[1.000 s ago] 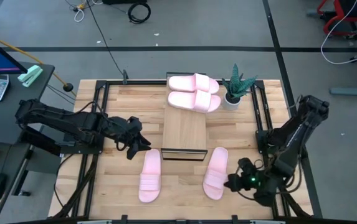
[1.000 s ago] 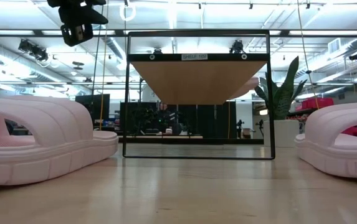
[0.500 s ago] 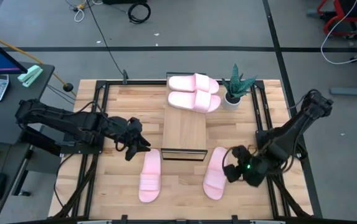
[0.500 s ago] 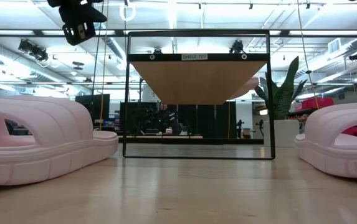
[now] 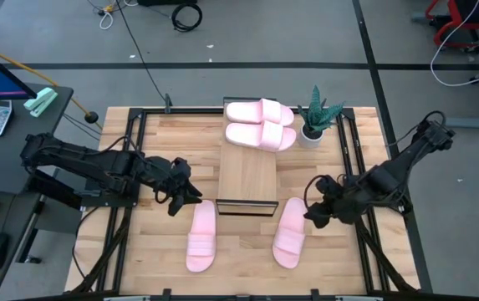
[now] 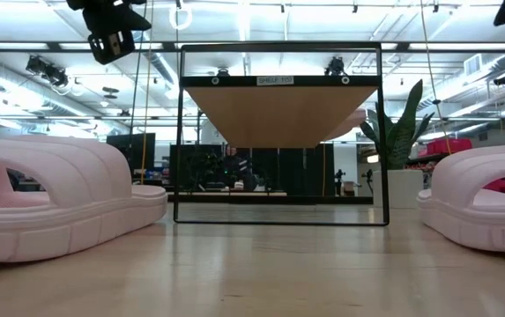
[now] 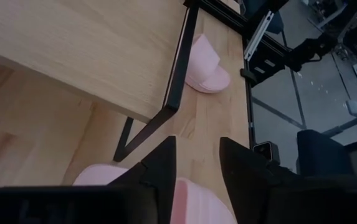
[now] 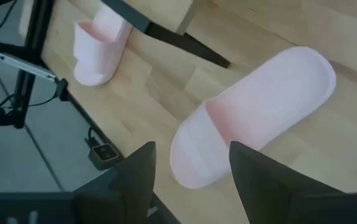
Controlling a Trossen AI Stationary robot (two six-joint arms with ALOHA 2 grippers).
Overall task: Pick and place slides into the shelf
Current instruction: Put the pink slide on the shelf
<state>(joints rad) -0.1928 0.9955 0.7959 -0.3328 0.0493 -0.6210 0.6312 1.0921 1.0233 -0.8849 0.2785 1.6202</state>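
Note:
Two pale pink slides lie sole-down on the tabletop: the left one point(image 5: 201, 238) point(image 6: 58, 202) and the right one point(image 5: 289, 232) point(image 8: 253, 112). Two more slides point(image 5: 260, 125) rest side by side on the far end of the shelf point(image 5: 249, 176) point(image 6: 278, 114). My left gripper point(image 5: 191, 194) point(image 7: 197, 165) hangs open above the far end of the left slide point(image 7: 190, 199), clear of it. My right gripper point(image 5: 313, 213) point(image 8: 194, 168) is open, just right of the right slide and above it.
A small potted plant point(image 5: 318, 117) stands right of the shelf's far end. Black frame rails point(image 5: 352, 159) run along the table's left and right sides. Bare wood point(image 5: 243, 251) shows between the two slides on the tabletop.
My right arm has swung from the table's near right corner toward the far edge, and now sits beside the right slide; it now shows at the low view's top right corner. The slides have stayed where they were.

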